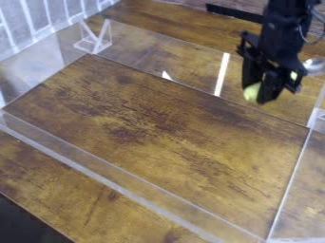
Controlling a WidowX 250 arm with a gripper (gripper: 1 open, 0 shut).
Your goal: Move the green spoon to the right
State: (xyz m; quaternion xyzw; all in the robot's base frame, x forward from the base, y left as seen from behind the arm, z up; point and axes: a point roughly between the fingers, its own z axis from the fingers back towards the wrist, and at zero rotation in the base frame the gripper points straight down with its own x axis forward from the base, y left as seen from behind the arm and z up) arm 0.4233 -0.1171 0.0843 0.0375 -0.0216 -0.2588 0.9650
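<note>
Mostly hidden, the green spoon (253, 92) sits in the tool (258, 93).

No writing, label, brand, number or sign can be read anywhere here.

Wooden table (152, 133) bears a clear acrylic tray (191, 223)
</note>
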